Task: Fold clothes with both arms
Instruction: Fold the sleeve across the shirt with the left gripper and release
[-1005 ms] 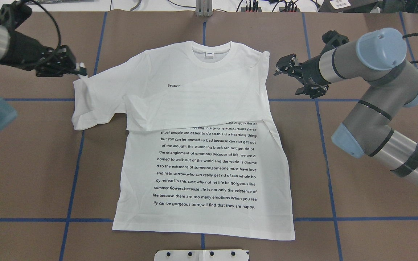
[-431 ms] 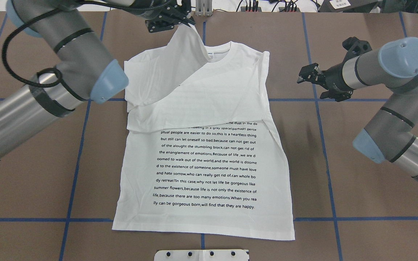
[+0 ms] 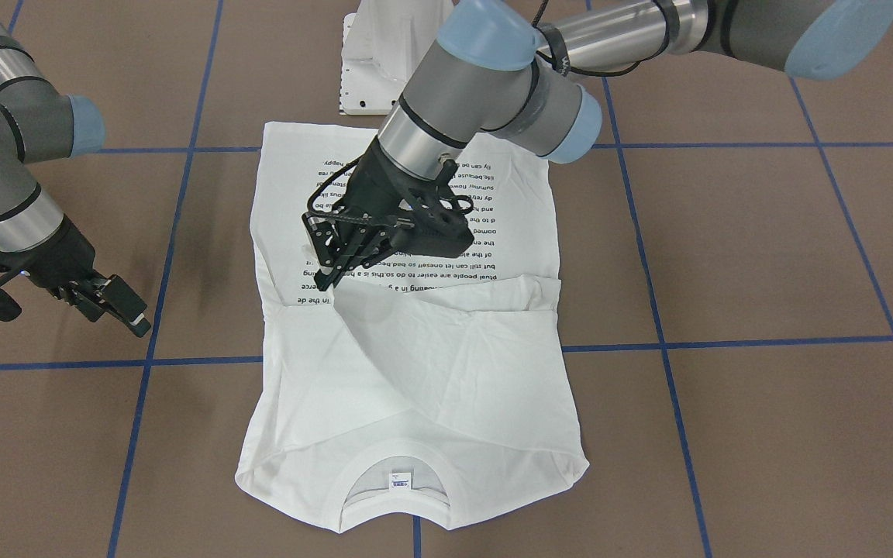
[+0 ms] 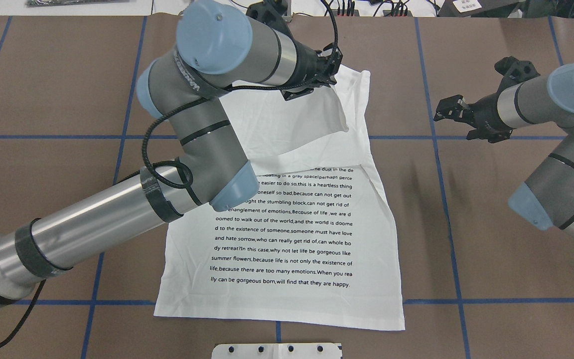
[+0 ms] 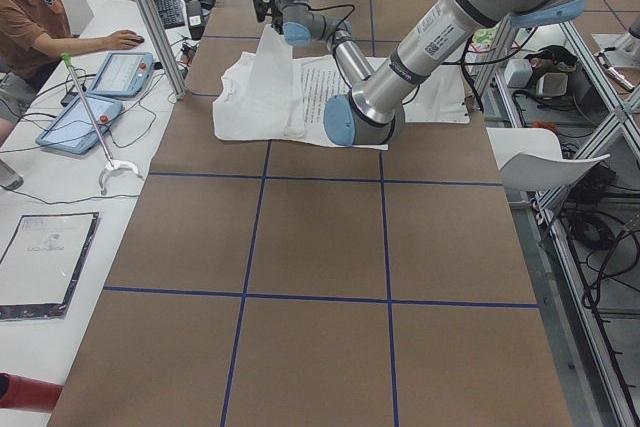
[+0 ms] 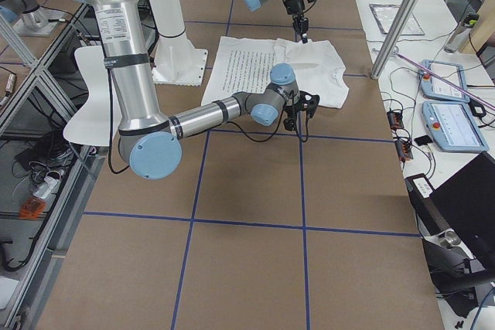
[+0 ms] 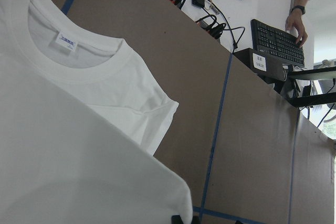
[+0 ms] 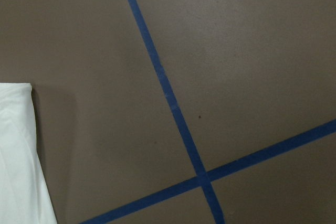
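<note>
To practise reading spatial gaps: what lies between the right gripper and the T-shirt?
Overhead view: only bare table, crossed by one blue tape line, separates the right gripper from the T-shirt.

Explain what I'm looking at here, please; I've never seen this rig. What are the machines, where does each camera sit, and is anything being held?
These are two jointed robot arms, a left arm and a right arm, at a brown table marked with blue tape. One camera looks down from behind the robot. One faces it, so sides appear swapped. Two look along the table from its ends, and one sits on each wrist. A white T-shirt with black text lies on the table. The left gripper is shut on a sleeve, lifted over the chest. The right gripper hangs open and empty beside the shirt.
</note>
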`<act>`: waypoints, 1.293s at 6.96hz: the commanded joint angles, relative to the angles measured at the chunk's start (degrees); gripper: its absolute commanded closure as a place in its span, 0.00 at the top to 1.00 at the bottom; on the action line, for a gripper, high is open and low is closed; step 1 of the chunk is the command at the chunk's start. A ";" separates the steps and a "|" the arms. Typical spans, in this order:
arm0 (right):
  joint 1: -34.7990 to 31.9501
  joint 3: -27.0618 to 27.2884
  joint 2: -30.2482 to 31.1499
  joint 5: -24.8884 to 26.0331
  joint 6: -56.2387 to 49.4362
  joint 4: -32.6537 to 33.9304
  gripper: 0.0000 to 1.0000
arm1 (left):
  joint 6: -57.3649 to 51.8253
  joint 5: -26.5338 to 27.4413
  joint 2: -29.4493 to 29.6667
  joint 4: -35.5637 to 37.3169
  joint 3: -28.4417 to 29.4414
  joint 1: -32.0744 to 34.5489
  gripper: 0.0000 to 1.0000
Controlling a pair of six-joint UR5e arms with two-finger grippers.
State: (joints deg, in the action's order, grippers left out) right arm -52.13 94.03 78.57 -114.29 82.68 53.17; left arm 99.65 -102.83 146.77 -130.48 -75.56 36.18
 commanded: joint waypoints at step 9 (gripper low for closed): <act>15.50 7.80 0.10 11.03 16.85 0.70 1.00 | -0.58 5.00 -14.70 -6.81 -13.25 -5.69 0.75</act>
State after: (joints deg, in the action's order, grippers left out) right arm -43.89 98.43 78.75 -109.62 93.57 53.37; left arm 99.88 -97.72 138.97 -137.45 -81.65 29.86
